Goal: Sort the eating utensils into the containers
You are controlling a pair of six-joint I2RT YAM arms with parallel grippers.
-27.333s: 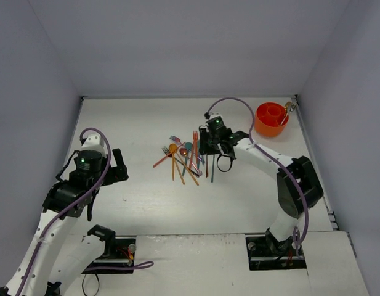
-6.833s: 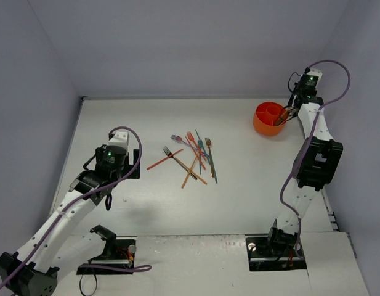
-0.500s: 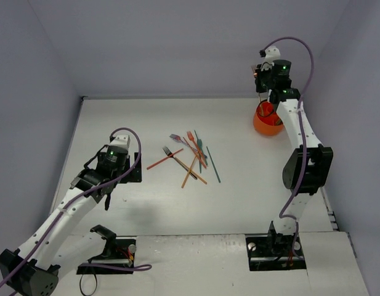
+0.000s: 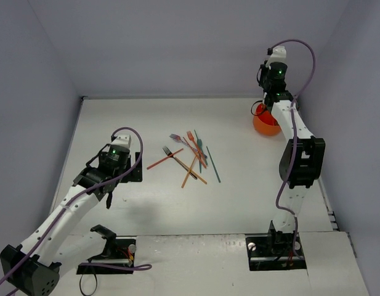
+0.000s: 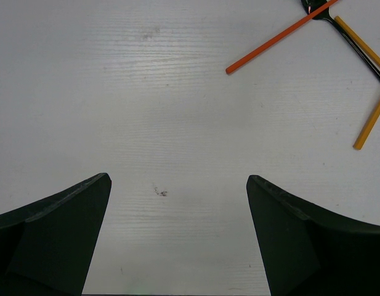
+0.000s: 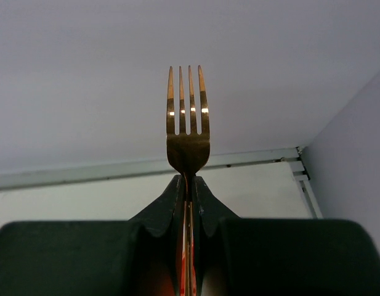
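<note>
My right tool [image 6: 188, 180] is clamped on the gold fork [image 6: 188, 132], tines aimed at the back wall [image 6: 116, 49]; the orange container [image 4: 265, 125] sits beneath. Left tool [image 5: 177, 185] stands apart.

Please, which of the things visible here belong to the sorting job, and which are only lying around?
Job:
- gold fork, clamped in the shut right gripper
- pile of loose utensils
- orange container
- open left gripper, empty

Just there:
- white table
- purple cable on the right arm
</note>
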